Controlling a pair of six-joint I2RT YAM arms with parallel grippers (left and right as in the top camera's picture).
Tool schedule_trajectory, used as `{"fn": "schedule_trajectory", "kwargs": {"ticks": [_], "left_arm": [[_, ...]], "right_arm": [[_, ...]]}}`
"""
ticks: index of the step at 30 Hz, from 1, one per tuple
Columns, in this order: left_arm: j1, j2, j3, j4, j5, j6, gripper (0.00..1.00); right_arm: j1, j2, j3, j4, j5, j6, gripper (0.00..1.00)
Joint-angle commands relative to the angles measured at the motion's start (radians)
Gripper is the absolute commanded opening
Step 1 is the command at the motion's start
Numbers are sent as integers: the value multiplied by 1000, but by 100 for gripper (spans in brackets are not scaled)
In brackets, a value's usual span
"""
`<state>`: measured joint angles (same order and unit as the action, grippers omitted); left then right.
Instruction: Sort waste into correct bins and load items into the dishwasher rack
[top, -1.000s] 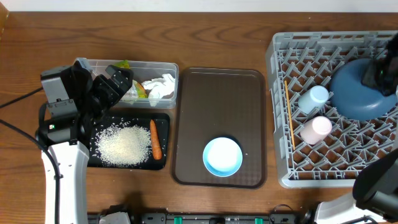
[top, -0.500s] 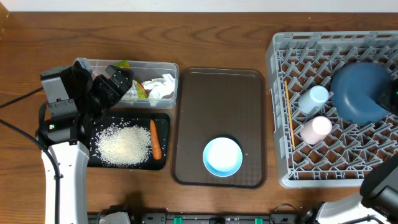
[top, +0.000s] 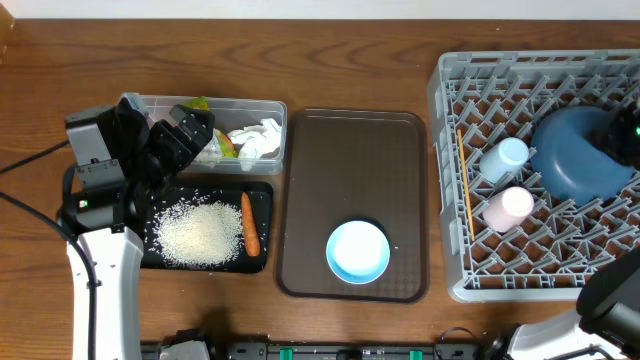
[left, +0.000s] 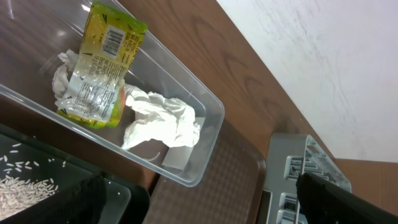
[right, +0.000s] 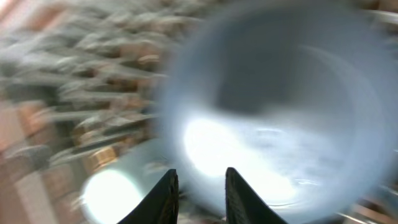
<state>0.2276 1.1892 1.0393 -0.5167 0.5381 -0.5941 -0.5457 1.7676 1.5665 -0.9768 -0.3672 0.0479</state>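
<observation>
The dark blue plate (top: 575, 152) leans in the grey dishwasher rack (top: 452, 120), beside the light blue cup (top: 503, 158), the pink cup (top: 510, 207) and the chopsticks (top: 464, 190). My right gripper (top: 626, 130) is at the rack's right edge. In the blurred right wrist view the right gripper (right: 199, 190) has its fingers slightly apart right at the plate (right: 280, 106). The white-and-blue bowl (top: 358, 250) sits on the brown tray (top: 350, 150). My left gripper (top: 185, 135) hovers wide open over the clear tub (left: 208, 134), which holds the wrapper (left: 102, 62) and the tissue (left: 161, 118). Rice (top: 198, 232) and the carrot (top: 249, 222) lie in the black tray (top: 266, 195).
The brown tray lies between the two bins and the rack. The left arm's white base (top: 100, 270) stands at the table's front left corner. A white wall (left: 323, 50) runs behind the table's far edge.
The right gripper is still at the plate's right side and its jaws have parted a little. The plate has settled slightly lower in the rack. The left arm is still.
</observation>
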Motion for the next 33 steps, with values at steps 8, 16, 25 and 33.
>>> {"fn": "schedule_trajectory", "kwargs": {"ticks": [8,16,25,33], "left_arm": [[3,0,6,1,-12,21,100],[3,0,6,1,-12,21,100],[3,0,6,1,-12,21,100],[3,0,6,1,-12,21,100]], "right_arm": [[392,-108,60,-216,-177,-223,35],[782,-105,-31,-262,-47,-220,36],[1093,-104,-189,-140,-45,-42,38],[1335,-103,-367,64,118,203,41]]}}
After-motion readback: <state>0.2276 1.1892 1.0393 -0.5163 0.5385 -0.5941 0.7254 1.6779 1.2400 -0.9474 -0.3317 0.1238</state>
